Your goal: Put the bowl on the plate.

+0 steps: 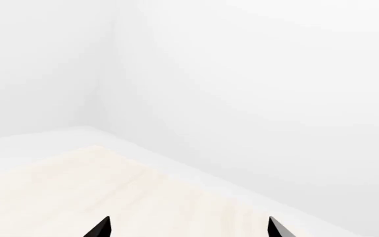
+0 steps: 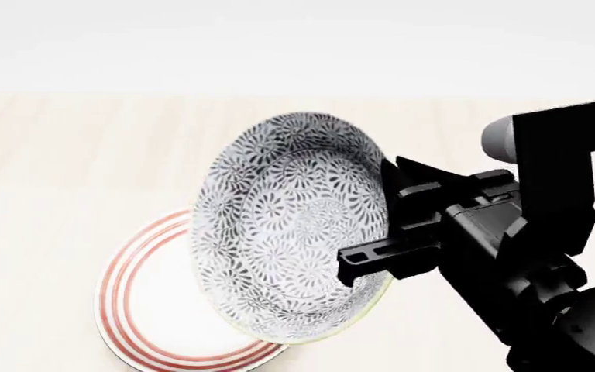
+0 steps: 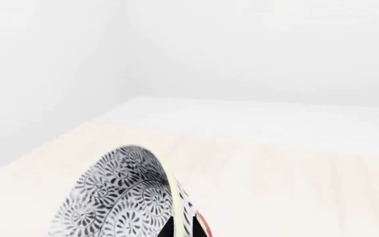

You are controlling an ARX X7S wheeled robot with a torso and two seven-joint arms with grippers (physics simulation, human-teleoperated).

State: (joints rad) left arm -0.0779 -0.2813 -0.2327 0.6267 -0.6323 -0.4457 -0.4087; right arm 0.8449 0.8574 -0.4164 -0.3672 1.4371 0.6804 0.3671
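The bowl (image 2: 292, 229) with its grey-blue floral pattern hangs in the air, tipped up on edge with its inside facing the head camera. My right gripper (image 2: 380, 260) is shut on the bowl's rim at its right side. In the right wrist view the bowl (image 3: 120, 197) stands on edge with the two black fingertips pinching its pale rim, my right gripper (image 3: 181, 229) at the frame's lower edge. The plate (image 2: 158, 310), white with red rings, lies on the table under and left of the bowl; a sliver of it (image 3: 203, 224) shows behind the rim. My left gripper (image 1: 189, 228) is open over bare table.
The pale wooden table (image 2: 60, 170) stretches out around the plate. White walls meet in a corner (image 1: 107, 74) beyond the table's far edge. The right arm's black links (image 2: 545, 256) fill the head view's lower right.
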